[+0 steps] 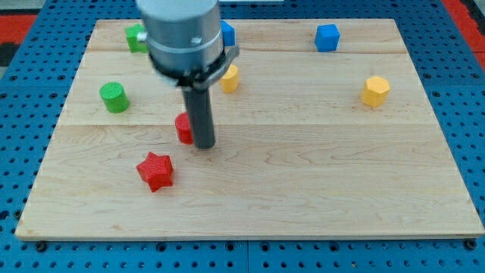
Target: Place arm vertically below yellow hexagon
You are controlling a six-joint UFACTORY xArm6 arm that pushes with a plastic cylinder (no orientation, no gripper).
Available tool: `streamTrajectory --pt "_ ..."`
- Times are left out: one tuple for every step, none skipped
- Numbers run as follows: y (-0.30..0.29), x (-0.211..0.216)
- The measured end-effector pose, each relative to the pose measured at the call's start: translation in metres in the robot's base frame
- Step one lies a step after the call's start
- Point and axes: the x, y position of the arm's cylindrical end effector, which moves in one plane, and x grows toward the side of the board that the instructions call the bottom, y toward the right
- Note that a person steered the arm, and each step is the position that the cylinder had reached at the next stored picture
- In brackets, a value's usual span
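Note:
The yellow hexagon (375,90) sits on the wooden board (318,174) at the view's right, in the upper half. My tip (204,145) rests on the board left of centre, far to the left of the hexagon and lower in the view. It touches or nearly touches a red block (183,127), partly hidden behind the rod, shape unclear. A second yellow block (230,78) lies just above and right of the rod.
A red star (156,171) lies below and left of my tip. A green cylinder (114,97) is at the left. A green block (136,38) and a blue block (227,33) show beside the arm body at top. A blue cube (326,37) is at top right.

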Motion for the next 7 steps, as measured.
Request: streamTrajectory --pt "-0.005 -0.016" --pt "-0.005 -0.016" --pt "-0.005 -0.016" --pt "-0.004 -0.015" --pt "-0.01 -0.015" --pt "0.006 -0.008" --pt "0.028 -0.018"
